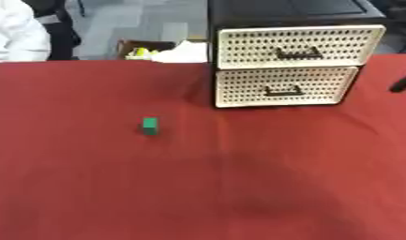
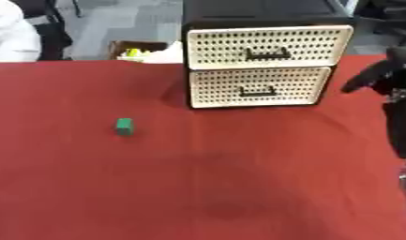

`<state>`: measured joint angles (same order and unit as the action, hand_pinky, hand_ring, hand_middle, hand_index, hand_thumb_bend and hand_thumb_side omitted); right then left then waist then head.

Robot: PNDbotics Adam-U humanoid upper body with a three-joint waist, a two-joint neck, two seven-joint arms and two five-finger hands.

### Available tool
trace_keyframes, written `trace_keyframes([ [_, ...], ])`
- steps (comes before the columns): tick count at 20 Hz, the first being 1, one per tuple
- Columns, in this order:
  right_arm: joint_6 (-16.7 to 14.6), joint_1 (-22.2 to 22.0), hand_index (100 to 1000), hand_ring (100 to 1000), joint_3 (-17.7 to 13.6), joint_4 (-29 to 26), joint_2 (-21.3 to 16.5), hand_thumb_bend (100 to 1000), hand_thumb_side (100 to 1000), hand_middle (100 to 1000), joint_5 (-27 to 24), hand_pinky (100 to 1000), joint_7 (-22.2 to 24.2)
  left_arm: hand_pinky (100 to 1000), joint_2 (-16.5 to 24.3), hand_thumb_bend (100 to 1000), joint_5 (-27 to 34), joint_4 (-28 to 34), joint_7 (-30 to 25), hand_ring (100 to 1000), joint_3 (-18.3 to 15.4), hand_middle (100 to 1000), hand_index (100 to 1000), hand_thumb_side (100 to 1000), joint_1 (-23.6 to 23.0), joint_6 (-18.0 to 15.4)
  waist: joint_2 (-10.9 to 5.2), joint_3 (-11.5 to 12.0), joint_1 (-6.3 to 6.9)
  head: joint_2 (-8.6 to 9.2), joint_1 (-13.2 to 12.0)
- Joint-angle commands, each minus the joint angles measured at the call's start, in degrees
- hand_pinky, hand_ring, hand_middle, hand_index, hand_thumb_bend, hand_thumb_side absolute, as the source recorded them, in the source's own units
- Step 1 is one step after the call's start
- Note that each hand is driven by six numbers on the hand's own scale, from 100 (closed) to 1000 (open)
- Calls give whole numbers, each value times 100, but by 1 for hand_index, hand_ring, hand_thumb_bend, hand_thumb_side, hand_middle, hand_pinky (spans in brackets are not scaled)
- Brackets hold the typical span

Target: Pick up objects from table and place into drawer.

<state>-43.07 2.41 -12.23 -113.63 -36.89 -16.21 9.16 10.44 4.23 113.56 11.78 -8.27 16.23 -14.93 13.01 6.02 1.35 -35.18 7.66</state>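
One green block [image 1: 149, 125], well left of right hand [image 2: 376, 75]

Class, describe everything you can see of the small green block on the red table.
The green block is a small box-shaped piece, plain green, material unclear. It stands upright and alone on the red tablecloth, left of and nearer the camera than the drawer unit, well apart from it. Nothing touches it but the cloth; no hand is near it.
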Motion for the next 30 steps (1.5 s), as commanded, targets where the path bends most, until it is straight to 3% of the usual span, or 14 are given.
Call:
trace_keyframes([
  [1, -304, -40, 861, 357, -90, -97, -560, 100, 790, 354, 650, 242, -343, 565, 80, 100, 21, 103, -13, 615, 17, 701, 784, 891, 75, 19, -100, 9, -13, 53, 20],
  [3, -370, -71, 852, 229, -85, -97, -778, 100, 838, 223, 1097, 100, -601, 565, 83, 100, 22, 103, -19, 615, 21, 702, 783, 892, 71, 20, -102, 12, -16, 50, 32],
  [5, -365, -84, 836, 100, -76, -97, -981, 100, 888, 100, 1518, 100, -875, 565, 85, 100, 22, 103, -27, 615, 27, 702, 783, 891, 67, 23, -108, 18, -20, 45, 44],
  [10, -113, -96, 770, 100, -7, -97, -1478, 100, 1000, 100, 2339, 100, -1469, 565, 91, 100, 27, 103, -45, 615, 42, 702, 783, 891, 57, 26, -126, 43, -29, 39, 77],
  [14, 167, -30, 754, 100, 86, -97, -1826, 100, 1000, 100, 2667, 100, -1744, 564, 92, 100, 35, 103, -61, 615, 55, 702, 783, 892, 49, 29, -139, 68, -33, 49, 109],
  [22, 357, 319, 743, 100, 245, -97, -2518, 100, 1000, 100, 2821, 100, -1383, 564, 96, 100, 40, 103, -101, 615, 83, 702, 782, 893, 36, 45, -148, 114, -56, 35, 161],
  [30, 545, 957, 768, 100, 430, 144, -3132, 100, 1000, 100, 2997, 100, -339, 563, 116, 100, 43, 103, -161, 615, 127, 702, 781, 894, 30, 61, -152, 179, -107, 1, 224],
])
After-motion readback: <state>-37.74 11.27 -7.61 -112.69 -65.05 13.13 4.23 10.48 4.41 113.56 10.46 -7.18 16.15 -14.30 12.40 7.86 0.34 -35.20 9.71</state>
